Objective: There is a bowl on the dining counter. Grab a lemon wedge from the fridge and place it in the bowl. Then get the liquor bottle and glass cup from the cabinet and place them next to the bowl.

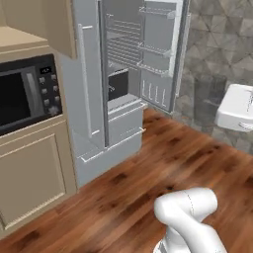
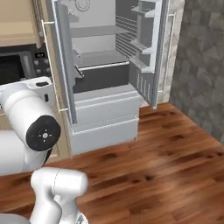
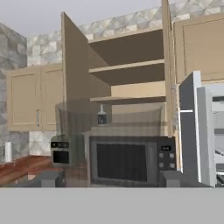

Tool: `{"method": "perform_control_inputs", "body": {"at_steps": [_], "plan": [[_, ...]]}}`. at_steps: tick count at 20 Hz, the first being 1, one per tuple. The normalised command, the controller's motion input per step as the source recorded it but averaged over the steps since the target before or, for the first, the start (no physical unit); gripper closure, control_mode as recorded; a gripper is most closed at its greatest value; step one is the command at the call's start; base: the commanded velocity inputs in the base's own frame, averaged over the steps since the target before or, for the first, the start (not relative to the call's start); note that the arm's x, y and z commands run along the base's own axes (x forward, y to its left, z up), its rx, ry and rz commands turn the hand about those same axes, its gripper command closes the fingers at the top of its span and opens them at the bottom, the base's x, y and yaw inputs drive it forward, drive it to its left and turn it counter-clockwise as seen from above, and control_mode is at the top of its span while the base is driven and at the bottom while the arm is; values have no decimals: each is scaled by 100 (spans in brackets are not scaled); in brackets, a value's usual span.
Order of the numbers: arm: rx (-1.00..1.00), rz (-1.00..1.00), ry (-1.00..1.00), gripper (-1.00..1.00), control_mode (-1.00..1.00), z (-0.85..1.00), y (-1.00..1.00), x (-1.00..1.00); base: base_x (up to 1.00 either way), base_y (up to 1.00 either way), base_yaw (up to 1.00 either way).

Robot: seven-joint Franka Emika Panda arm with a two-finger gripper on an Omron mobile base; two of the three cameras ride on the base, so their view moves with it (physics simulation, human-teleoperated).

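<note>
In the hand view my gripper (image 3: 109, 179) is shut on the clear glass cup (image 3: 113, 131). The cup is a see-through shape spanning the whole gap between the fingertips (image 3: 51, 179). Far beyond it the tan cabinet (image 3: 131, 74) stands open, its door (image 3: 74, 65) swung left. The liquor bottle (image 3: 102, 117) stands upright on the lower shelf, towards the left. The grey fridge (image 1: 123, 74) (image 2: 100, 65) is open, with its shelves showing, and its edge (image 3: 205, 131) also shows at the right of the hand view. The bowl, the lemon wedge and the dining counter are out of view.
A black microwave (image 3: 127, 159) (image 1: 24, 94) sits built in below the open cabinet, left of the fridge. The fridge's right door (image 1: 158, 59) juts out over the wood floor (image 1: 148, 188). The white rounded shape in front of the right wall is my own hand. Closed cabinets (image 3: 30, 98) flank the open one.
</note>
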Motion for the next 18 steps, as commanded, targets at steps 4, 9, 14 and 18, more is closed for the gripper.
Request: {"method": "perform_control_inputs", "body": {"at_steps": [4,9,14,18], "plan": [[0,0,0,100,100,0,0,0,0,-15,-60],[0,0,0,100,100,0,0,0,1,-12,-61],[0,0,0,100,100,0,0,0,12,-12,-55],[0,0,0,100,100,0,0,0,33,-7,-52]]}}
